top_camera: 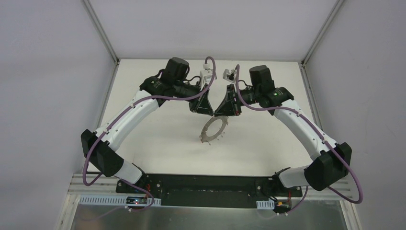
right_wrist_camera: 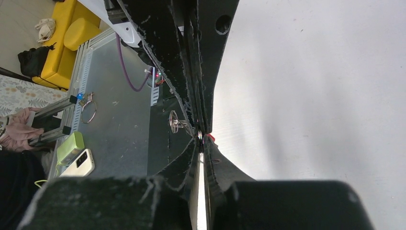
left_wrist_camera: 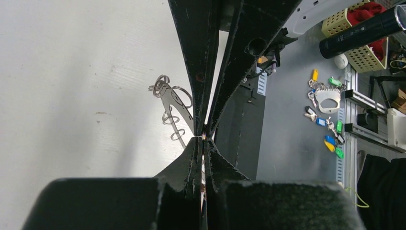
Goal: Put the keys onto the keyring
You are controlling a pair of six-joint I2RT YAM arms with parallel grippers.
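The keyring [top_camera: 204, 135], a flat grey ring edged with wire loops, hangs tilted at the table's middle, just under both grippers. My left gripper [top_camera: 207, 111] is shut on its rim. In the left wrist view the plate [left_wrist_camera: 168, 100] and its loops run up-left from my closed tips [left_wrist_camera: 205, 136]. My right gripper [top_camera: 221, 112] meets it tip to tip from the other side. In the right wrist view its tips [right_wrist_camera: 203, 136] pinch together at the ring's rim, with a wire loop [right_wrist_camera: 174, 120] just left of them. Some keys show in the left wrist view.
Beyond the table's near edge lie several colour-tagged keys [left_wrist_camera: 325, 120], a yellow basket [left_wrist_camera: 356, 52] and a black cylinder [left_wrist_camera: 364, 28]. On the other side lie a phone [right_wrist_camera: 79, 163], a green box [right_wrist_camera: 69, 146] and a spare ring [right_wrist_camera: 87, 111]. White walls enclose the table.
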